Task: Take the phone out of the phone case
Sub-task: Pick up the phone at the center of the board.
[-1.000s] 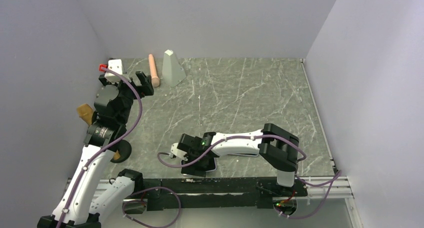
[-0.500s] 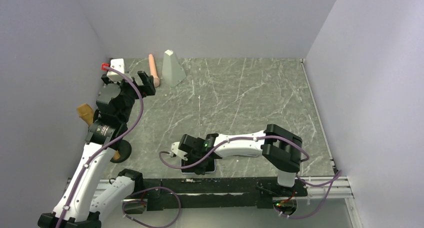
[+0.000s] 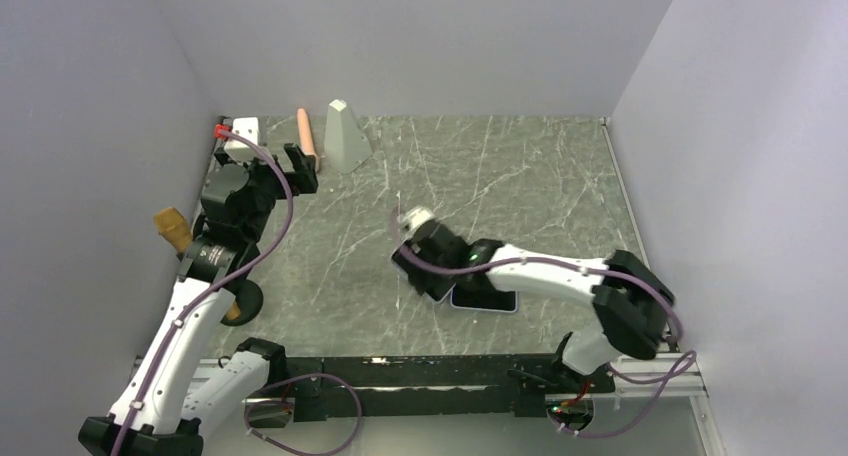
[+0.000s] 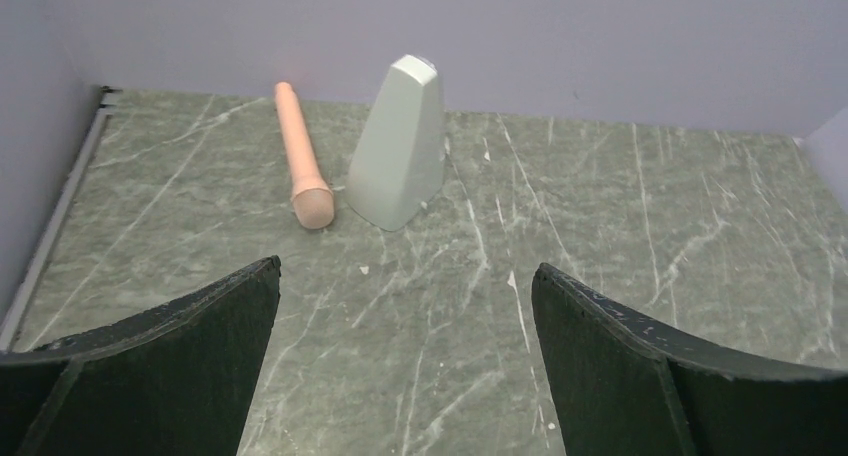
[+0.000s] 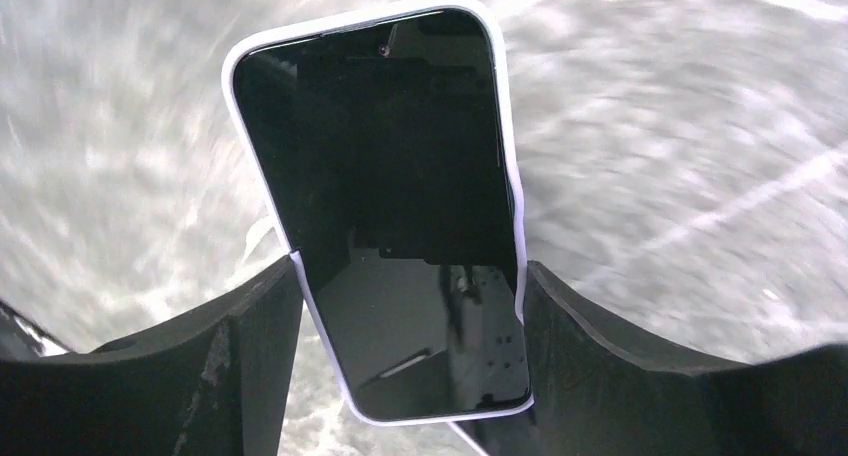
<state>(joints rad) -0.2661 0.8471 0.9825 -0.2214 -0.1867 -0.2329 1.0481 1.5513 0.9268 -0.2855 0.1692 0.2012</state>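
Close in on the right wrist view, the right jaws pinch the long sides of a white, round-cornered phone case (image 5: 231,66), with the glossy black phone (image 5: 400,176) seated inside. The top view shows two dark slabs at lower centre. The left jaws are spread wide over the veined grey-green surface (image 4: 600,226); beyond them a smooth peach rod (image 4: 300,156) lies beside a pale tapered block (image 4: 400,146).
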